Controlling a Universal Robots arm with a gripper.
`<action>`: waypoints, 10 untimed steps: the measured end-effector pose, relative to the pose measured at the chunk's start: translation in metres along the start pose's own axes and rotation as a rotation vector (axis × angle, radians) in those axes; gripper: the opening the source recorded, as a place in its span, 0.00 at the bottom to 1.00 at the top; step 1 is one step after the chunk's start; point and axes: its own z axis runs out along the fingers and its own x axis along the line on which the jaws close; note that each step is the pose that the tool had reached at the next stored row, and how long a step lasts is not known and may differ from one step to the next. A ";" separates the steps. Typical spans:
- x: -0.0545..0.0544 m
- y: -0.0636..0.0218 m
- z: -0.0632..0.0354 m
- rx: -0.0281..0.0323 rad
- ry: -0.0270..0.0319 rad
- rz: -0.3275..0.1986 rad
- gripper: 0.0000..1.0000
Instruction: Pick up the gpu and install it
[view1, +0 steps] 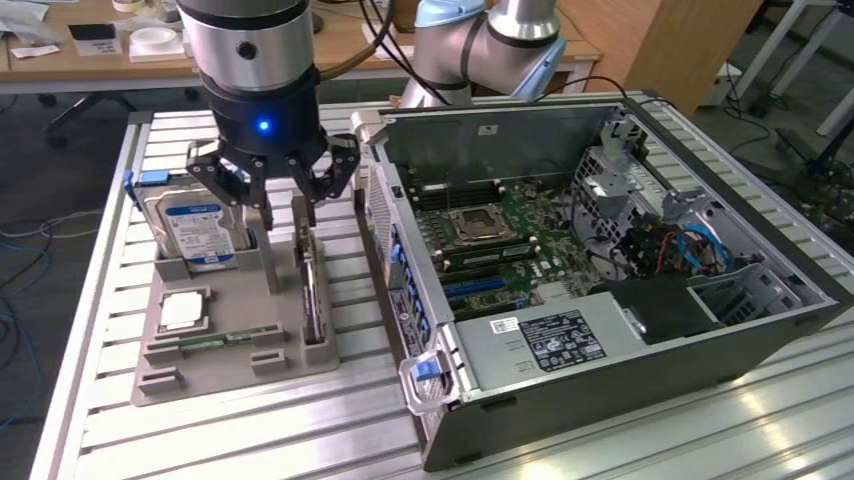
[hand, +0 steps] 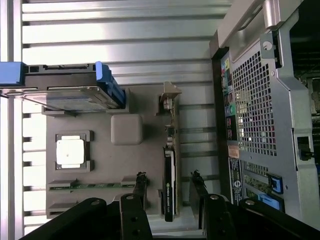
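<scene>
The gpu stands on edge in a slot at the side of the grey holder tray nearest the computer case. It is a thin card with a green board edge and a silver end bracket. My gripper hangs just above its far end, open and holding nothing. In the wrist view the gpu runs lengthwise between my two black fingers, and my gripper straddles the card without touching it. The open computer case lies on its side to the exterior view's right, its motherboard exposed.
In the tray, a silver hard drive with a blue-white label stands upright. A square processor chip and a narrow green memory stick lie nearby. The case's rear panel rises close beside the gpu. The table is slatted aluminium.
</scene>
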 end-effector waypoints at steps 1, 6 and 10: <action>0.000 0.0000 0.0002 0.0001 0.0000 0.000 0.47; 0.000 -0.0001 0.0006 -0.0001 -0.0001 0.000 0.47; 0.000 -0.0001 0.0010 -0.0002 -0.0002 0.000 0.47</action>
